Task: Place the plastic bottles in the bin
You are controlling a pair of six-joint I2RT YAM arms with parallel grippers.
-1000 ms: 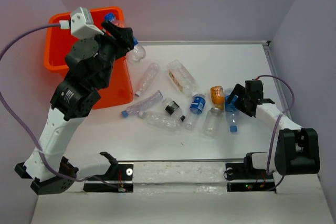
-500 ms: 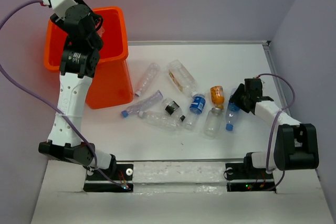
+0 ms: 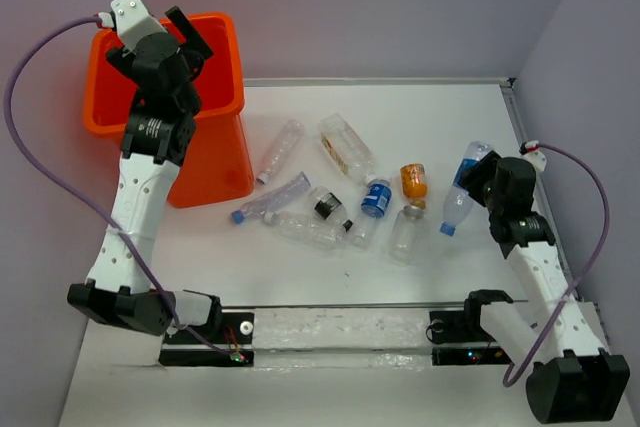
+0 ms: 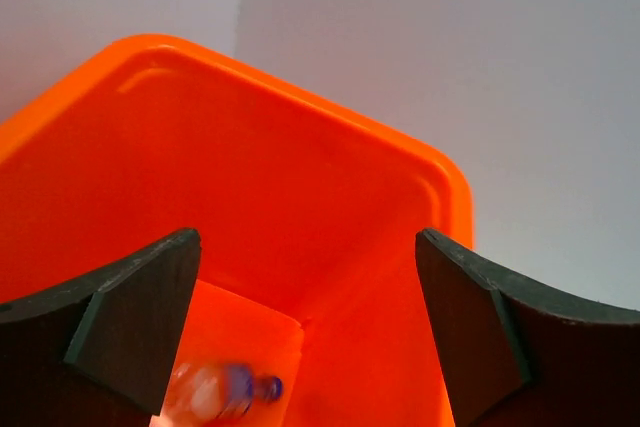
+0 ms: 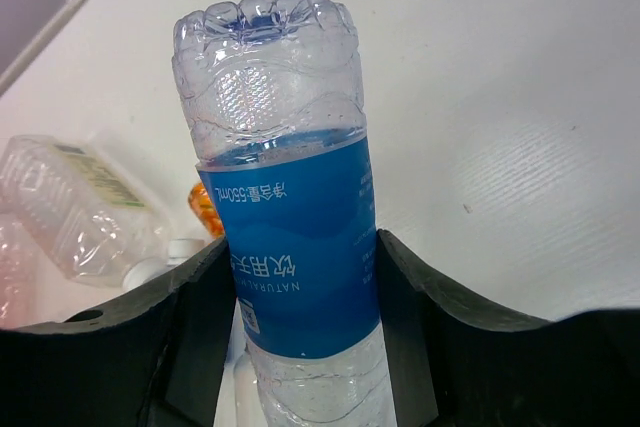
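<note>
The orange bin (image 3: 215,152) stands at the far left. My left gripper (image 3: 185,45) hangs open over it, and in the left wrist view the gripper (image 4: 305,247) holds nothing. Below it a blurred bottle with a blue cap (image 4: 215,392) lies in the bin (image 4: 330,197). My right gripper (image 3: 480,180) is shut on a blue-labelled bottle (image 3: 458,205), held tilted above the table at the right. The right wrist view shows the gripper (image 5: 300,262) pressed on both sides of the bottle's label (image 5: 290,237). Several more plastic bottles lie mid-table, among them an orange-labelled one (image 3: 414,181) and a blue-labelled one (image 3: 376,199).
The loose bottles spread from a clear one (image 3: 282,150) near the bin to another (image 3: 405,232) below the orange-labelled one. A raised edge (image 3: 525,147) bounds the table on the right. A rail with the arm bases (image 3: 340,332) runs along the near edge.
My left gripper swung over the bin and opened, and its bottle dropped inside. My right gripper shut on the blue-labelled bottle and lifted it off the table.
</note>
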